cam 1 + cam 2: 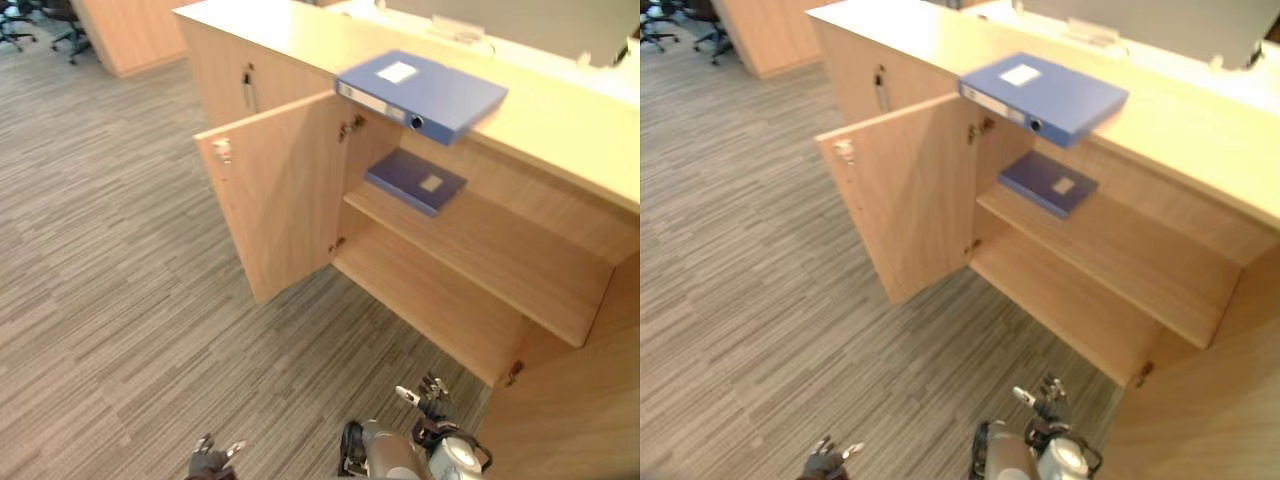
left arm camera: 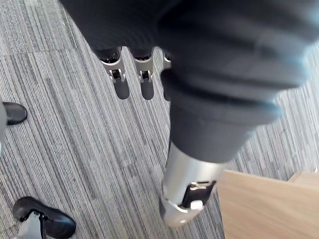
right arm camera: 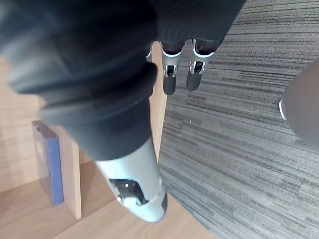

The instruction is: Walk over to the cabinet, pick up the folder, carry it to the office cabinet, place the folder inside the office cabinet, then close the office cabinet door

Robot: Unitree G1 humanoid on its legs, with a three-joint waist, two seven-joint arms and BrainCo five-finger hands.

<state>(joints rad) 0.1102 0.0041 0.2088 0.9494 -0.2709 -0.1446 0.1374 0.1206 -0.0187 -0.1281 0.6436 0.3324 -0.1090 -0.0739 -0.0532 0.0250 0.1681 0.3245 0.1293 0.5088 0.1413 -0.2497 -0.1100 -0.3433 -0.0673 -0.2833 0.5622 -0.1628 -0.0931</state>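
left eye view: the thick blue folder [image 1: 422,92] lay flat on the cabinet top [image 1: 560,130]. its spine faced the robot and jutted just over the front edge, and its long axis ran along that edge. a thinner blue folder [image 1: 415,180] lay on the upper shelf [image 1: 500,250] inside, past the open door [image 1: 275,195]. both hands hung low over the carpet [image 1: 100,300], well apart from the thick blue folder, which lay ahead of and above them. the left hand [image 1: 212,462] and the right hand [image 1: 425,400] each had straight fingers and held nothing, as the wrist views showed. the right hand stood nearer, more nearly in line with the spine; a lift would probably need both hands raised.
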